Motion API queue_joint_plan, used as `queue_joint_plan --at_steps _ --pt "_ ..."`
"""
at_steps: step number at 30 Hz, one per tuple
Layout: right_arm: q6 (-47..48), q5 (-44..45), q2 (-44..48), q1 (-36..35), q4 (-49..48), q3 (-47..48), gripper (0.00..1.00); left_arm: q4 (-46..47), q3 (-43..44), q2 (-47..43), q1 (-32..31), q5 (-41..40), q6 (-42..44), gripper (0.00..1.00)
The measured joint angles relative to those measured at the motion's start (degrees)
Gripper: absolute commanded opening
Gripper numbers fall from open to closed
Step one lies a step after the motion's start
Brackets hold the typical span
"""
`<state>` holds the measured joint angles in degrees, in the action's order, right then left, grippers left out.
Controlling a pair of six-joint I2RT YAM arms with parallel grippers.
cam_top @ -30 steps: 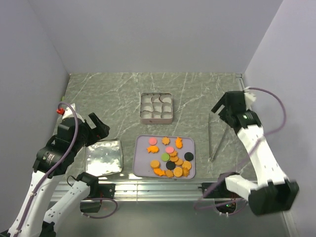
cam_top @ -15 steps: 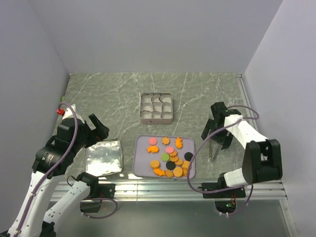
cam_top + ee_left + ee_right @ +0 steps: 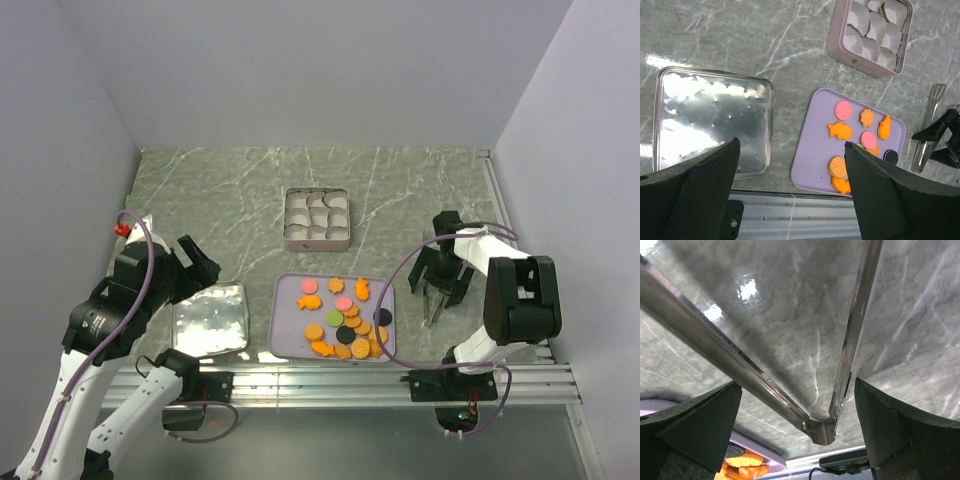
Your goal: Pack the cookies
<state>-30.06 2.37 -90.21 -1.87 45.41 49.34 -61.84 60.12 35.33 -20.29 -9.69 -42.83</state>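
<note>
The cookies (image 3: 345, 318) lie on a lilac tray (image 3: 285, 340) at the near centre: orange rounds and fish shapes with a few pink, green and black ones. In the left wrist view the cookies (image 3: 840, 131) show on the tray (image 3: 810, 155). My left gripper (image 3: 195, 262) hangs open above the silver lid (image 3: 210, 318), holding nothing. My right gripper (image 3: 441, 283) is low over metal tongs (image 3: 432, 308), open. In the right wrist view its fingers (image 3: 690, 425) stand either side of the tongs (image 3: 755, 372) near their hinge, not closed on them.
A square tin (image 3: 316, 218) of white paper cups stands behind the tray. The silver lid (image 3: 710, 120) lies left of the tray. The metal rail of the table's near edge (image 3: 330, 378) runs just below tray and lid. Grey walls close in left and right.
My right arm has come down from a raised pose to the tongs on the table. The left gripper has shifted slightly toward the near edge, jaws a touch narrower.
</note>
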Motion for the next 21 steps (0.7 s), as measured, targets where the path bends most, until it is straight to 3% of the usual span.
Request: queue_joint_plan --at_steps 16,21 --pt "1.81 -4.11 -4.46 5.75 0.72 3.56 0.85 -0.15 0.0 2.19 0.0 1.57 -2.19 0.84" --pt "2.14 -4.57 -5.86 6.27 0.85 4.98 0.73 -0.17 0.0 2.19 0.0 1.81 -2.58 0.83"
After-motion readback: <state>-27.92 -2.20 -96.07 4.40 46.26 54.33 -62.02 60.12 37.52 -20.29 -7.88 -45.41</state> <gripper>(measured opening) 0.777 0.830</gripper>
